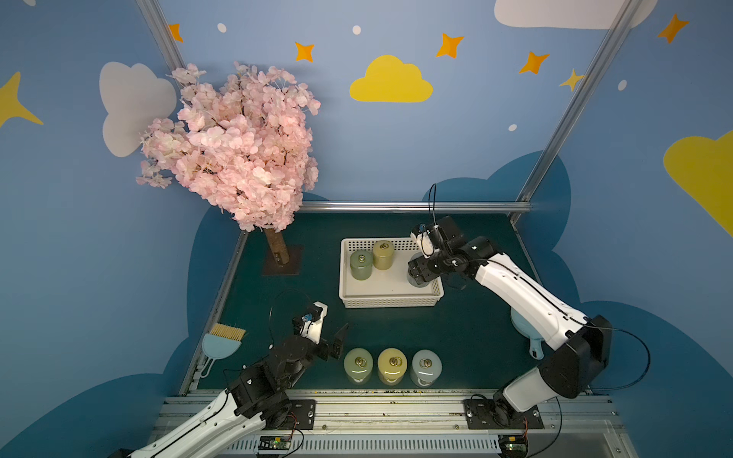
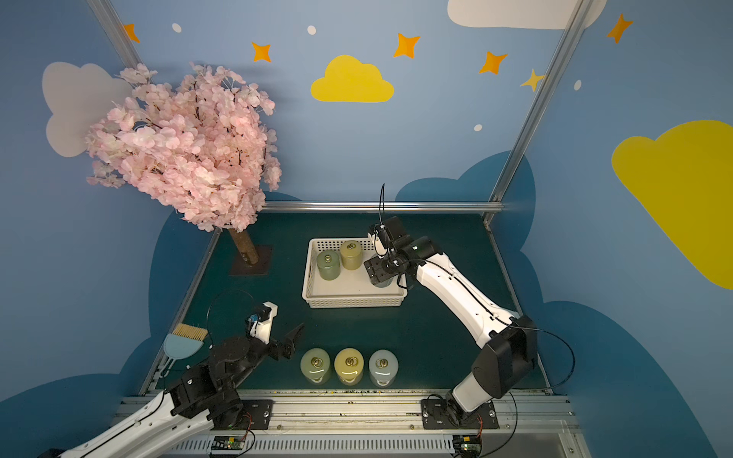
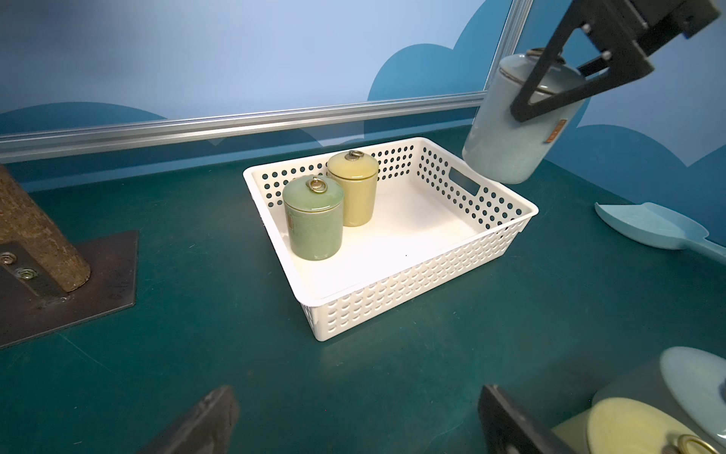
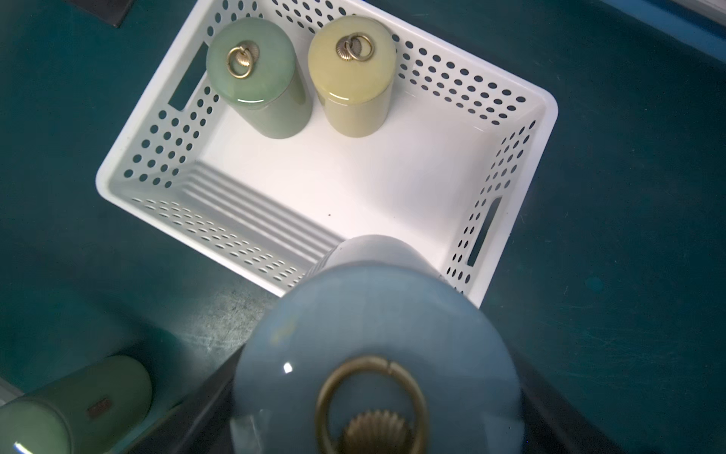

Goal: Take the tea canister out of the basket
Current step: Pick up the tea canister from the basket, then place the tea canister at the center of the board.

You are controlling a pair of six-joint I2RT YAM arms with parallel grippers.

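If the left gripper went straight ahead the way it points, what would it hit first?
Probably the near corner of the basket; the way to it looks free, though depth is unclear.

2 canisters (image 1: 361, 265) in basket (image 1: 390, 303), far-left corner

Two arms on show, right arm (image 1: 515, 285) and left arm (image 1: 206, 424), both white-shelled with chunky black joints and thin black cables looping off. Black triangular fingers (image 3: 628, 59) carry silver screw heads. Black bolted base plates (image 1: 476, 416) at six o'clock.
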